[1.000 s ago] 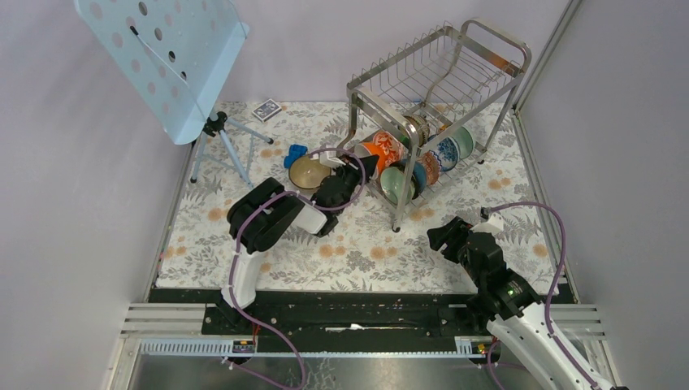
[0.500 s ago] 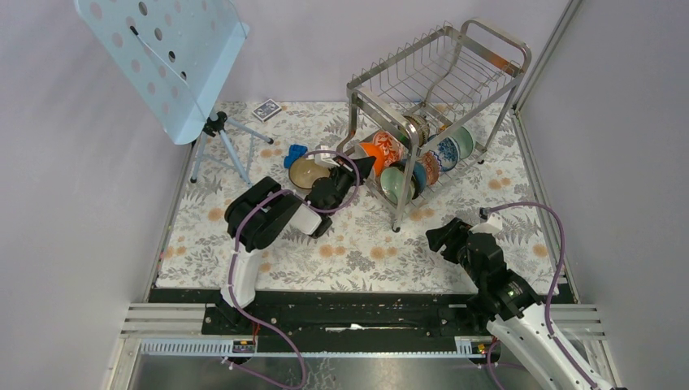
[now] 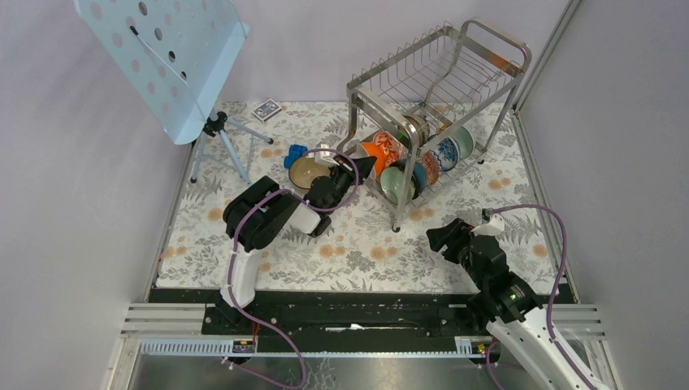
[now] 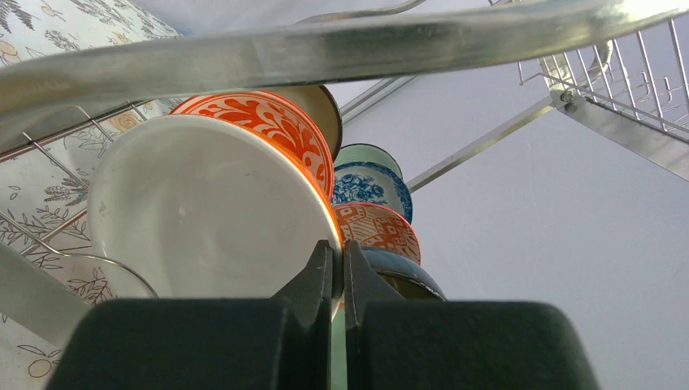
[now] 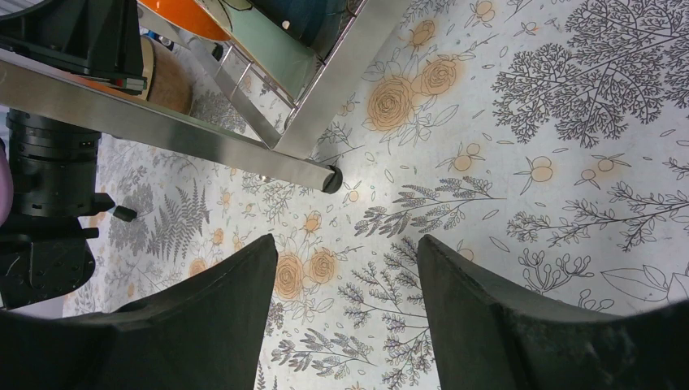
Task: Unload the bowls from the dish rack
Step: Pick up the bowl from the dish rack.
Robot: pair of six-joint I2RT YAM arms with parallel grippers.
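Standing near the far right corner of the table [image 3: 349,244], the shiny dish rack [image 3: 439,81] holds a row of bowls [image 3: 422,166] on edge in its bottom shelf. A pale blue music stand [image 3: 162,57] is at the far left corner. The left gripper [image 4: 335,256] pinches the rim of the orange bowl [image 4: 203,203] at the rack's left end. The right gripper [image 5: 345,260] hangs spread wide above the near right edge.

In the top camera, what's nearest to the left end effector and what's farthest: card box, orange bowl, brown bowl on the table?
1. Orange bowl, in the rack, its rim pinched by the left end effector.
2. Brown bowl, on the table just outside the rack.
3. Card box, at the table's far edge.
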